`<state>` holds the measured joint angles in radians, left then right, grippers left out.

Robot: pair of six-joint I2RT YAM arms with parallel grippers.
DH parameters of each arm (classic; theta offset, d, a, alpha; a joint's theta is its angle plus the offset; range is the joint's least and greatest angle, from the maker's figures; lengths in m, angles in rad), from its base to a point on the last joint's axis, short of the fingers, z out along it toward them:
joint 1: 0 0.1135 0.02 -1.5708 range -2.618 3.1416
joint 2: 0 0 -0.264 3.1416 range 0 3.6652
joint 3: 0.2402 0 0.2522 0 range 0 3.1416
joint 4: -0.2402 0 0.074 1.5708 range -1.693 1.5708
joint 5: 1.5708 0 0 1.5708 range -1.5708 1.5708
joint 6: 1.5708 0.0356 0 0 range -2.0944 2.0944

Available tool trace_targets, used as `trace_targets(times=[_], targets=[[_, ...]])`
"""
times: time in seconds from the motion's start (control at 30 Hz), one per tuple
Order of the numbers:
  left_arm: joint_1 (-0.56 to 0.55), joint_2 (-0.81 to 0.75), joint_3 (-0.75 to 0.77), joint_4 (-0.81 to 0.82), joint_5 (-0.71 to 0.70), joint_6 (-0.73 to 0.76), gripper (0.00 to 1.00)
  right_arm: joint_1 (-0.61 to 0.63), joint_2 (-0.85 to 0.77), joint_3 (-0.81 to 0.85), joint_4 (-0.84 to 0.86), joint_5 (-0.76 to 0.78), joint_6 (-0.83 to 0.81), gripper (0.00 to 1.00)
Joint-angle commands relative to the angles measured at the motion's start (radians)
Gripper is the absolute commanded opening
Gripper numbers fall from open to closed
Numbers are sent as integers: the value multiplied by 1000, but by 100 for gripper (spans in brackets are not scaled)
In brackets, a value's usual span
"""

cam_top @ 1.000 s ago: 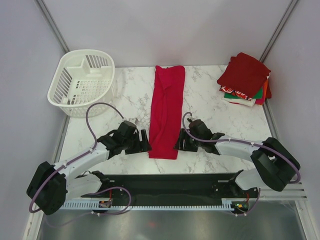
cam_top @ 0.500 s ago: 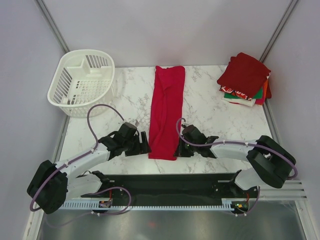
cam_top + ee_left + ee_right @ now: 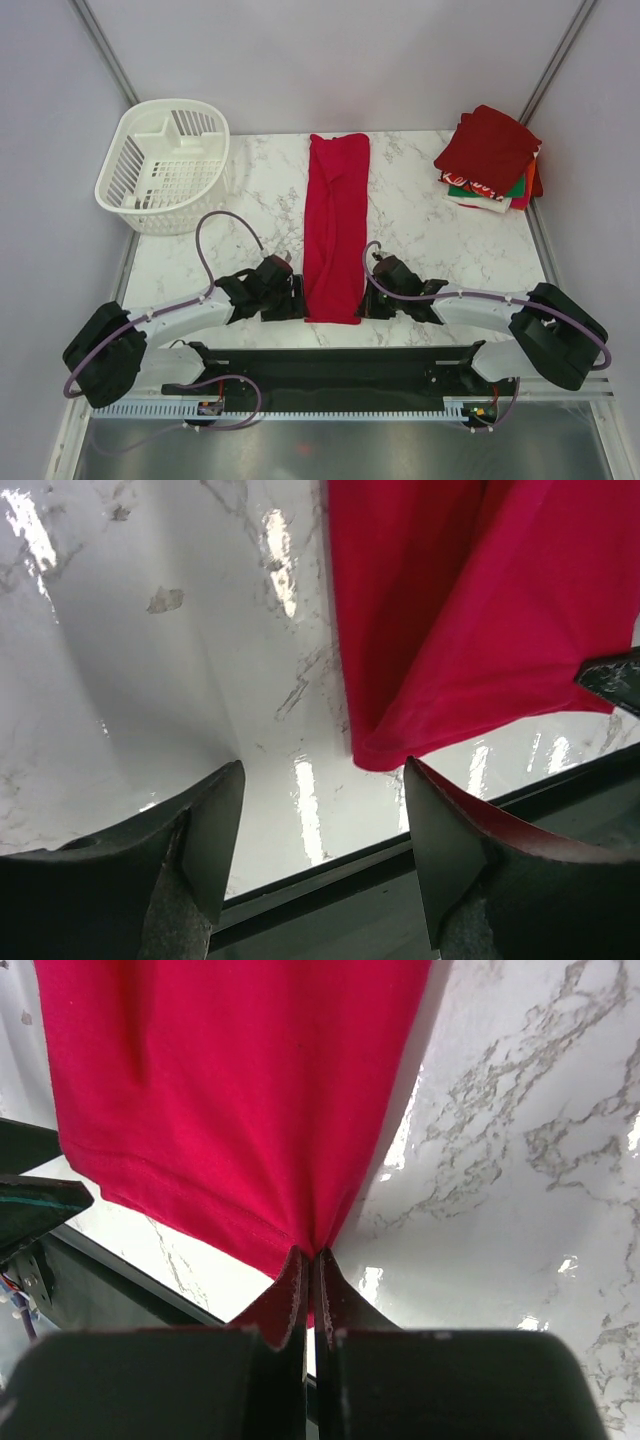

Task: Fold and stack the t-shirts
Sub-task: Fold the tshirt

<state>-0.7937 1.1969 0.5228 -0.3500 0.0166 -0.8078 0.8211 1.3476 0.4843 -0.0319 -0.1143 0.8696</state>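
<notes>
Right gripper (image 3: 308,1260) is pinching the near right corner of the bright red t-shirt (image 3: 335,225), jaws closed tight. Left gripper (image 3: 325,775) is gaping wide just beside the near left corner, gripping nothing. The shirt is lying as a long strip down the middle of the marble table (image 3: 420,230), the stack of folded t-shirts (image 3: 490,155) sitting at the far right corner.
</notes>
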Motion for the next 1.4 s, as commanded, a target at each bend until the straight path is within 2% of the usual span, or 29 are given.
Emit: trace_targets(times=[0.0, 0.17, 0.27, 0.37, 0.4, 0.43, 0.53, 0.7, 0.87, 0.97, 1.07, 1.23, 1.3, 1.37], targets=[[-27, 42, 23, 59, -60, -70, 71, 4, -16, -13, 24, -19, 14, 0], [-47, 104, 42, 81, -69, -77, 65, 4, -5, -12, 26, -21, 11, 0], [-52, 136, 42, 94, -64, -76, 48, 3, 4, -10, 26, -24, 9, 0], [-55, 155, 43, 100, -53, -76, 25, 4, 2, -13, 26, -22, 9, 0], [-56, 156, 45, 101, -50, -76, 9, 4, 2, -13, 26, -22, 8, 0], [-58, 155, 46, 100, -44, -73, 2, 4, 5, -13, 26, -22, 8, 0], [-61, 129, 39, 97, -26, -70, 2, 4, 1, -13, 18, -28, 6, 0], [-67, -20, 26, 54, 43, -99, 2, 7, -67, -16, -32, -44, 19, 0], [-108, -137, 109, -154, 34, -125, 2, 45, -194, -7, -124, -15, 61, 0], [-131, -187, 157, -211, 17, -149, 2, 81, -254, 23, -169, 2, 84, 0], [-131, -198, 195, -265, 23, -163, 2, 93, -283, 91, -264, 37, 75, 0], [-131, -171, 345, -372, -67, -136, 2, 93, -277, 276, -434, 258, 2, 0], [-122, -122, 428, -412, -116, -102, 2, 86, -233, 371, -505, 350, -55, 0], [-113, -50, 480, -432, -132, -62, 2, 59, -194, 459, -549, 378, -90, 0]])
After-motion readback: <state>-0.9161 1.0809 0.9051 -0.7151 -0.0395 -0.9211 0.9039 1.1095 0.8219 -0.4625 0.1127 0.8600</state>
